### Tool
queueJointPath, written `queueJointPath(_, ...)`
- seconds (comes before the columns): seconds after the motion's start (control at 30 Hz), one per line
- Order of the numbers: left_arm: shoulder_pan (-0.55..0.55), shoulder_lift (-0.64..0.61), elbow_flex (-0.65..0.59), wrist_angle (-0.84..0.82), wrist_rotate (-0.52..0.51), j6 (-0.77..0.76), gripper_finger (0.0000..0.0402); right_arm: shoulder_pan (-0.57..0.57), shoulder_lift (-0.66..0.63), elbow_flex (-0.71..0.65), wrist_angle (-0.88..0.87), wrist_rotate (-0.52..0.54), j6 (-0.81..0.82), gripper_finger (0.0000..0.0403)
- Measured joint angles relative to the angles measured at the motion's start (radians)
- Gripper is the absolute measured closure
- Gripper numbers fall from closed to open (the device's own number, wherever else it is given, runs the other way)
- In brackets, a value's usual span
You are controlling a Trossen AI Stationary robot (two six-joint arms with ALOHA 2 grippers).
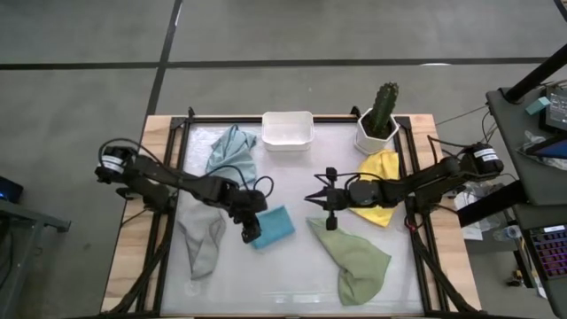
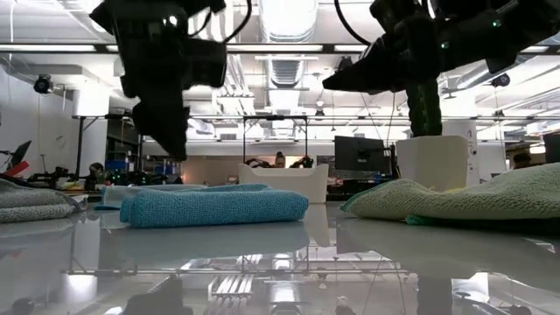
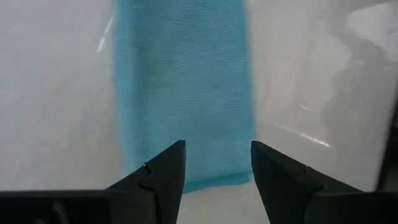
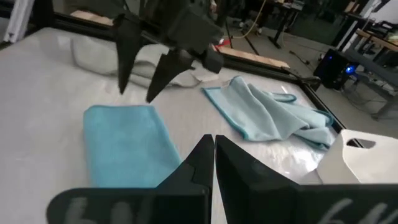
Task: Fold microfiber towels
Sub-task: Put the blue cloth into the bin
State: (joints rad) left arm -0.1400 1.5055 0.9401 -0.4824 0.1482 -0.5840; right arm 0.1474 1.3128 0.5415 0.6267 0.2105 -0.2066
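Lying folded flat (neat rectangle): blue towel point(image 1: 273, 226)

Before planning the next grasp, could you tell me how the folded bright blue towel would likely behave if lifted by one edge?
The bright blue towel is soft cloth, so it would probably droop and unfold. It looks light, lying flat in thin layers. Pushed across the glossy table, it would likely slide or bunch.

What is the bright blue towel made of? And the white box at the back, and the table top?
The bright blue towel looks like soft, fuzzy cloth: its surface is nubbly and matte, with rounded folded edges. The white box seems to be smooth plastic, thin-walled and slightly glossy. The table top looks hard and shiny, maybe glass or clear plastic, because it mirrors the towels and lights.
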Motion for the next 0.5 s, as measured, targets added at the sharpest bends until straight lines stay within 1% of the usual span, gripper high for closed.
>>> queueJointPath(0.1,0.03,0.0,0.0,0.0,0.026,0.044,0.0229,0.0,0.007,0.0,0.0,0.0,-0.001,0.0394)
queueJointPath(0.17,0.041,0.0,0.0,0.01,0.027,0.049,0.0217,0.0,0.013,0.0,-0.001,-0.001,-0.002,0.0394)
queueJointPath(0.27,0.049,0.024,-0.006,0.014,0.027,0.05,0.0188,0.0,0.018,0.0,-0.001,0.0,-0.004,0.0394)
queueJointPath(0.37,0.049,0.055,-0.009,0.013,0.025,0.057,0.0149,0.0,0.018,0.0,0.0,0.0,-0.004,0.0394)
queueJointPath(0.4,0.051,0.064,-0.008,0.014,0.014,0.076,0.0136,0.0,0.018,0.0,-0.001,0.0,-0.004,0.0394)
queueJointPath(0.5,0.054,0.094,-0.008,0.032,-0.082,0.094,0.0103,0.0,0.018,0.0,0.0,0.0,-0.004,0.0394)
